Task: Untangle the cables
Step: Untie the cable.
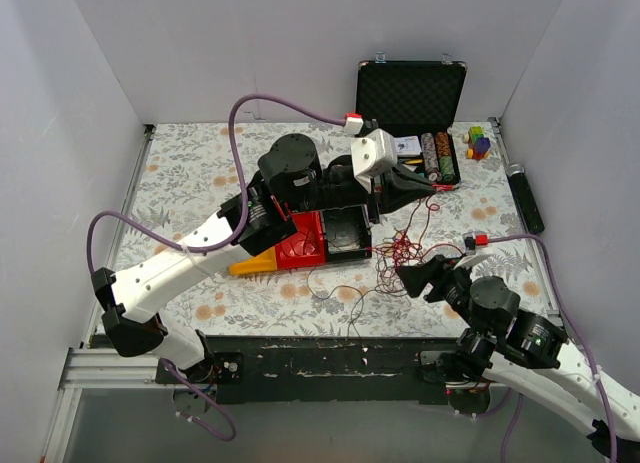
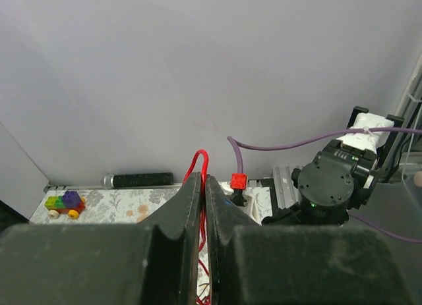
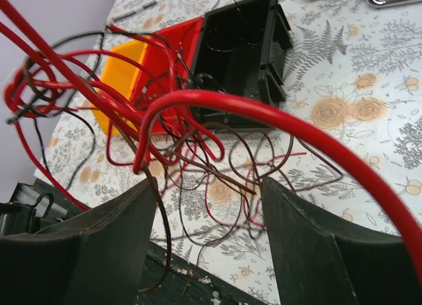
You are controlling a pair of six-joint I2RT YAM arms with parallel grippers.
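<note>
The cables [image 1: 400,251] are a loose tangle of thin red, dark brown and black wires on the flowered table, just right of the bins. My left gripper [image 1: 428,187] hovers above the tangle, shut on a red cable; in the left wrist view the red loop [image 2: 201,161] sticks out above the closed fingers [image 2: 191,206]. My right gripper [image 1: 415,279] is well above the table at the tangle's near edge. In the right wrist view it [image 3: 208,213] stands open, with strands [image 3: 178,137] lying ahead of and between its fingers [image 3: 119,239], none pinched.
A red bin [image 1: 300,245], a black bin [image 1: 348,230] and a yellow bin [image 1: 255,265] stand side by side left of the tangle. An open black case [image 1: 410,93] stands at the back, toy blocks [image 1: 480,141] and a black flashlight [image 1: 527,198] at the right.
</note>
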